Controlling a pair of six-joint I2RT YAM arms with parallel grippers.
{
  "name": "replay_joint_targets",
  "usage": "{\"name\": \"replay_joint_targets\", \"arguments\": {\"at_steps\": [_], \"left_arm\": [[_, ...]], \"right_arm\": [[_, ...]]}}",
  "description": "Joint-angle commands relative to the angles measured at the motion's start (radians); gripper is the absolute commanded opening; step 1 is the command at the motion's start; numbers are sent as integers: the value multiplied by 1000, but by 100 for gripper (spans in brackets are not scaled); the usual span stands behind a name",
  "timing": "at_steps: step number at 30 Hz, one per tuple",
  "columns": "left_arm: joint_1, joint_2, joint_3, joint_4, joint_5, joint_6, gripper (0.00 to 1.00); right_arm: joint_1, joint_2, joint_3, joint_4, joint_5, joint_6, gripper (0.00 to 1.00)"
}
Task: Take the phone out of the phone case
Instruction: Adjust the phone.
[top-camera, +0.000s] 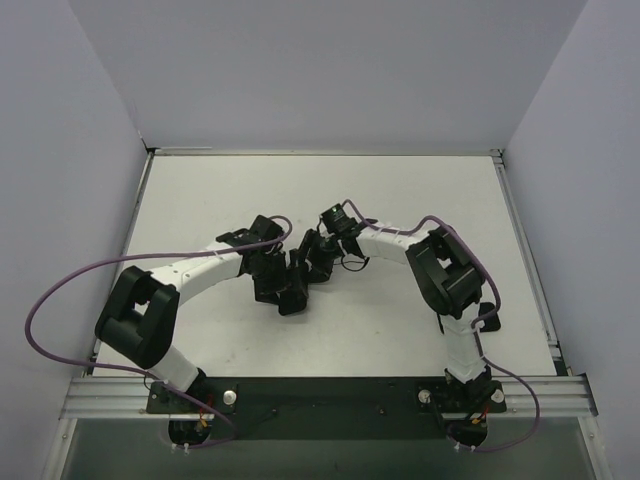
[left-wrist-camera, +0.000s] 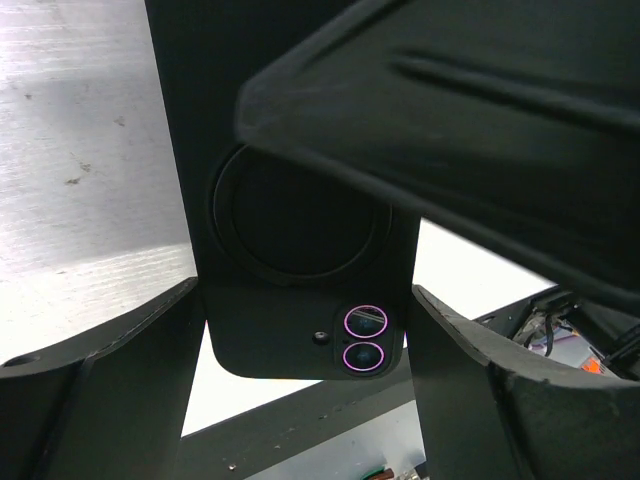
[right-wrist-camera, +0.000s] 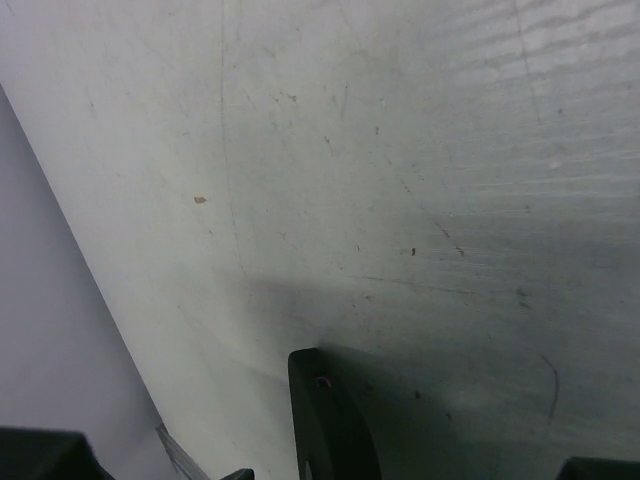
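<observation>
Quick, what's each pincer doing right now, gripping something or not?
Left pincer: closed on the phone case, gripping its two sides.
Right pincer: not gripping anything, though whether it is moving cannot be told; its fingers are mostly out of view.

The right gripper (top-camera: 309, 266) and left gripper (left-wrist-camera: 300, 295) crowd the phone case (left-wrist-camera: 290, 215); open table (top-camera: 420, 195) lies around them.

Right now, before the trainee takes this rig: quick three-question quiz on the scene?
1. True or false: the matte black phone case stands between the fingers of the left pincer.
2. How many purple-ringed camera lenses show on its back? A one, B two, C four.
3. Fill in: the flat bare tabletop under both arms is ___.
Key: 1 true; 2 B; 3 white.
</observation>
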Motion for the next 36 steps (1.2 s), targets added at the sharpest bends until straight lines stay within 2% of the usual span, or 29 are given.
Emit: {"name": "replay_joint_targets", "arguments": {"at_steps": [1,4,6,7,8,9,11,12,15,19,24,27,30,32,35,36], "left_arm": [[2,-34,40,59,61,22,15],[3,-38,60,44,61,30,16],[6,-44,72,30,67,47,23],[8,-47,77,26,70,55,30],[13,-52,82,19,79,68,47],[17,-66,85,16,90,75,58],[40,-86,89,18,136,90,78],[52,-112,88,19,154,95,84],[127,-176,76,47,251,93,86],[232,-254,68,73,328,82,86],[267,-290,95,93,372,102,86],[250,-310,143,29,294,186,86],[191,-325,195,-46,153,295,86],[110,-324,223,-92,34,347,87],[15,-324,244,-100,-89,368,87],[0,-330,244,-91,-106,368,87]], "right_arm": [[16,18,11,77,-58,53,43],[6,-1,-6,78,-49,57,0],[-4,-31,-22,80,-38,51,0],[-11,-42,-25,78,-35,38,0],[-28,-70,-26,77,-35,33,0],[-37,-84,-25,78,-37,24,0],[-72,-134,-22,75,-41,-10,0],[-83,-151,-16,77,-47,-25,0],[-122,-212,24,43,-55,-96,0],[-134,-252,115,-159,2,-200,0],[-134,-291,109,-182,51,-167,0],[-134,-306,124,-282,167,-131,0],[-136,-308,132,-349,250,-50,0],[-122,-295,165,-450,331,-21,0],[-97,-250,279,-636,489,30,0],[-91,-220,407,-805,573,47,0]]}}
